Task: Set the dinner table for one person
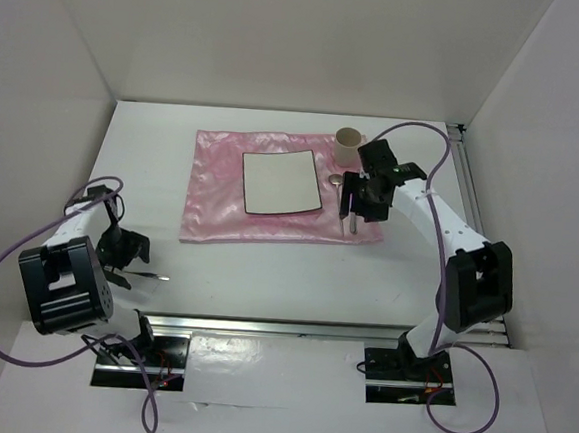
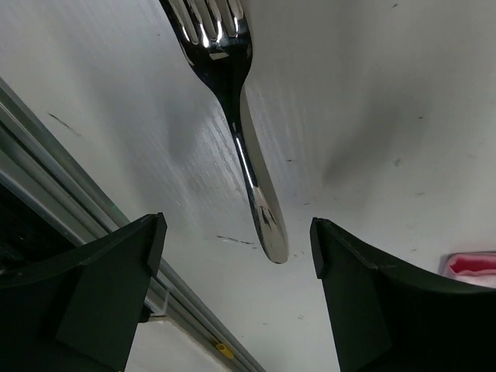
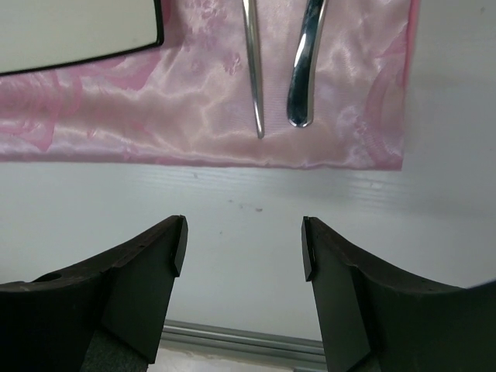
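Steel fork [image 2: 246,147] (tines away), left gripper [image 2: 236,236] agape

Left wrist view: your fork [image 2: 246,139] loses its tine tips at the top edge; the dinner table [image 2: 387,93] runs off top and right. Right wrist view: thin handle [image 3: 252,70] and broad handle [image 3: 304,66] are clipped above, heads unseen; plate [image 3: 74,31] gives you one corner only.

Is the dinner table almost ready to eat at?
Nearly. Done: the plate sits on the pink cloth, cup by its far corner, two silver utensils beside the plate. In hand: nothing yet; the left tool is open around the fork on the bare dinner table. Left: bring the fork to the cloth.
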